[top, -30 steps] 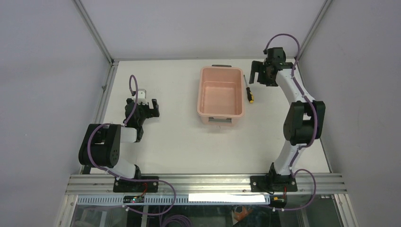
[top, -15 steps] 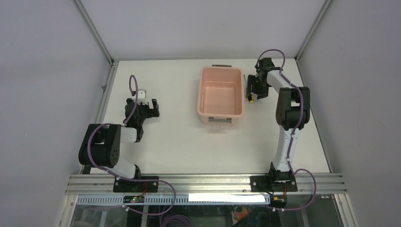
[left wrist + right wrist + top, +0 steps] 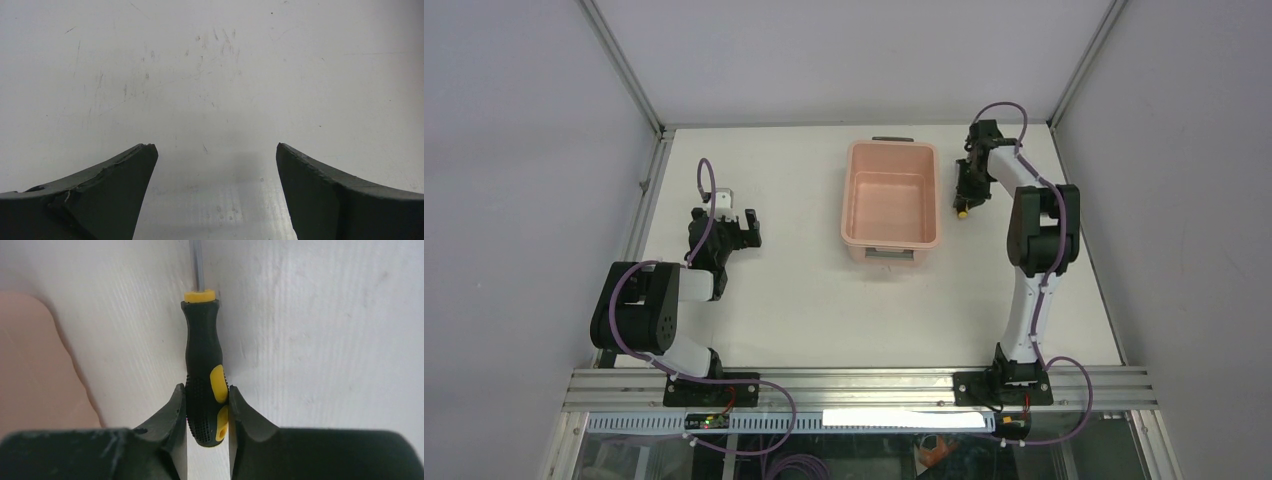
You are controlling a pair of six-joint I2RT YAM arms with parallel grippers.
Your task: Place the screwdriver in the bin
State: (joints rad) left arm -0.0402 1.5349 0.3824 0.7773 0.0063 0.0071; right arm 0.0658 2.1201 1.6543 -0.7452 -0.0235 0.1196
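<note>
From above, my right arm (image 3: 1042,232) stands tall with its elbow raised, near the table's (image 3: 804,300) far right corner. The wrist tips down just beside the right long wall of the salmon-pink rectangular plastic bin (image 3: 890,241). My right jaws are down on the small screwdriver with a black-and-yellow handle and thin metal shaft (image 3: 963,209), which is outside the bin, close to that wall. My left arm (image 3: 649,310) is folded low by the left edge, well apart from all of that.

In the left wrist view, my left jaws are spread wide with nothing between them, over bare scratched table (image 3: 210,75).

In the right wrist view, my right jaws are closed to a narrow gap, pinching the butt end of the screwdriver's (image 3: 202,365) handle from both sides. The shaft points away from me over the white table (image 3: 325,340), and the bin's (image 3: 30,365) pink side shows at left.
</note>
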